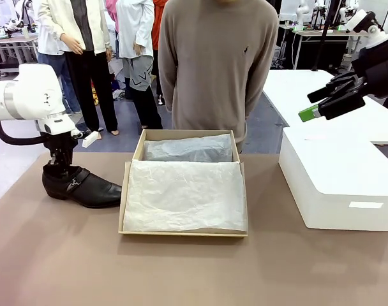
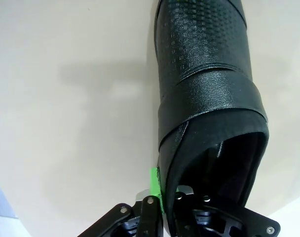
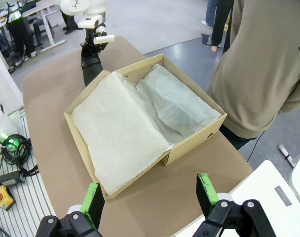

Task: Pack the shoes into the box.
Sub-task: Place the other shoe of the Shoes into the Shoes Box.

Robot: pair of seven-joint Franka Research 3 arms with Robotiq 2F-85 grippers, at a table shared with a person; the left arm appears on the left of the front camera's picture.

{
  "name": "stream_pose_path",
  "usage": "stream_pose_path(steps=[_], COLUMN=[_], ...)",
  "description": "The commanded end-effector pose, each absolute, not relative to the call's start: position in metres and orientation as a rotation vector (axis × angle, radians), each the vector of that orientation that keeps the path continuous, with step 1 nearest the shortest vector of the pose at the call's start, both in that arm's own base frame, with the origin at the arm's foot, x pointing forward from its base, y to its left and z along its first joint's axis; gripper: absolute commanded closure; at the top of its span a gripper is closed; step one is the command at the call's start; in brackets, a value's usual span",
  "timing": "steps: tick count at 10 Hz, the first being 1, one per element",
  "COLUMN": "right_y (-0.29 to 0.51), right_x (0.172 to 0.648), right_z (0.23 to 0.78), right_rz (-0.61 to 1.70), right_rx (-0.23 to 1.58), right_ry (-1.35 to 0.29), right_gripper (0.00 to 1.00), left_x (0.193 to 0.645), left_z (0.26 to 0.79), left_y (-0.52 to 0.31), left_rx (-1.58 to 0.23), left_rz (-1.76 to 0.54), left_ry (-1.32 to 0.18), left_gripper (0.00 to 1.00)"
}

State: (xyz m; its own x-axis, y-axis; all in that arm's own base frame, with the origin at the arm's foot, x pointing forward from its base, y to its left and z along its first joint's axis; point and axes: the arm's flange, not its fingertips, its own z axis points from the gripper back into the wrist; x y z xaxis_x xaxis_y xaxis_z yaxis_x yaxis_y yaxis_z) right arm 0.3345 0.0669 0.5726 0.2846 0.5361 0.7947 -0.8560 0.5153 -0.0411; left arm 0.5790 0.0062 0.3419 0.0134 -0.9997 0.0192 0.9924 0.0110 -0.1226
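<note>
The left gripper [image 1: 59, 162] stands over the heel of the black dress shoe [image 1: 85, 188], which rests on the brown tabletop [image 1: 66, 255] at the robot's left. In the left wrist view its fingers straddle the back of the collar - 1 green pad [image 2: 155, 190] against the outside leather, the other finger down inside the opening - so it looks narrowly clamped on the heel wall.

The shoe's long axis runs sideways, its pointed toe aimed at the cardboard shoebox [image 1: 181, 234] just beside it to the robot's right. The left arm is plainly the nearer 1. The box seems to run lengthways from left to right, so the shoe probably needs little or no turn, just a lift over the near wall.

The leather is glossy, with a stamped grain across the vamp and a smooth strap bearing a small metal buckle. It is stiff enough, I judge, to hang from a heel pinch. The white tissue paper [image 1: 184, 194] lining the box is crinkled, thin and likely to shift.

The right gripper [image 1: 310, 106] hangs wide open and empty - high above the smooth white box [image 1: 337, 185].
</note>
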Motion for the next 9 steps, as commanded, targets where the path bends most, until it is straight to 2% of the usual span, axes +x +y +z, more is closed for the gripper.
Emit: stream_pose_path(steps=[1, 4, 6, 9], right_y=[0.066, 0.066, 0.066, 0.066], right_x=[0.337, 0.337, 0.337, 0.337], right_z=[0.572, 0.572, 0.572, 0.572], right_rz=[0.989, 0.989, 0.989, 0.989], right_rx=[0.457, 0.457, 0.457, 0.457], right_ry=[-0.872, -0.872, -0.872, -0.872], right_gripper=[0.0, 0.0, 0.0, 0.0], left_x=[0.578, 0.584, 0.592, 0.597], left_z=[0.344, 0.384, 0.41, 0.456], left_y=[0.01, 0.038, 0.057, 0.065], left_rx=[-0.084, -0.03, 0.018, -0.025], left_rz=[-1.574, -1.485, -1.366, -1.109], left_ry=[0.074, 0.092, 0.094, 0.123], left_gripper=[1.0, 1.0, 1.0, 1.0])
